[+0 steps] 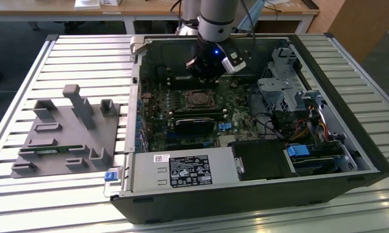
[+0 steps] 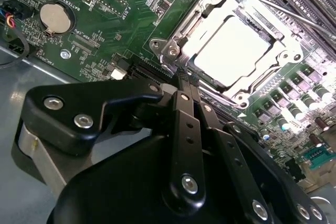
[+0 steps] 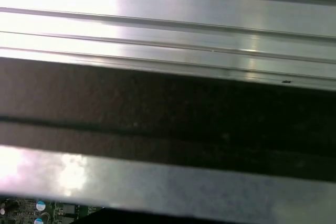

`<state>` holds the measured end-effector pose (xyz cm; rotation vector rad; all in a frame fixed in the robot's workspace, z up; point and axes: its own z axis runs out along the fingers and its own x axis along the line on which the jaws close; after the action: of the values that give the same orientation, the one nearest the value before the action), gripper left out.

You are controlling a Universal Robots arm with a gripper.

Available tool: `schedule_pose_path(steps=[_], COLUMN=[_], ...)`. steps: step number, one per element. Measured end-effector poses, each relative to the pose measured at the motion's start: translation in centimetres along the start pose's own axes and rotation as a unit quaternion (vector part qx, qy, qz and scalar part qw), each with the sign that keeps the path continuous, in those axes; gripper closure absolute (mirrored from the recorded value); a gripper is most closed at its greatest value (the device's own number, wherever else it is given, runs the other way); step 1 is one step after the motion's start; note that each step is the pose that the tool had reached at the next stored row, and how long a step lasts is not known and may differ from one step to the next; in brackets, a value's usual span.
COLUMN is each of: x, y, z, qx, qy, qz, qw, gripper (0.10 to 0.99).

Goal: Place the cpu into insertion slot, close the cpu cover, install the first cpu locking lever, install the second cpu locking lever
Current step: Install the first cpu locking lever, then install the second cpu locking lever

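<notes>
Claw (image 2: 185,83) closed, fingers pressed together, holding nothing, just above green board (image 2: 105,19), right beside socket. Cpu (image 2: 236,51) sits in slot, cpu cover (image 2: 210,1) shut down around it. Open pc case (image 1: 349,141) on slatted surface (image 1: 84,53).

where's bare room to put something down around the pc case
Bare slats of the table run behind the grey fixture and in front of the case. Inside the case it is crowded, with the gripper over the motherboard.
</notes>
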<state>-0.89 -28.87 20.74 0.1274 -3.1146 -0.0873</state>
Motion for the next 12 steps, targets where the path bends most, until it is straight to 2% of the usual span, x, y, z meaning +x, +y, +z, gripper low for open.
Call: schedule_pose_path(steps=[12], x=[0.01], y=[-0.28], z=[-0.02], qx=[0.0001], qy=[0.0000], qz=[0.000], qw=[1.0000], gripper=[0.980])
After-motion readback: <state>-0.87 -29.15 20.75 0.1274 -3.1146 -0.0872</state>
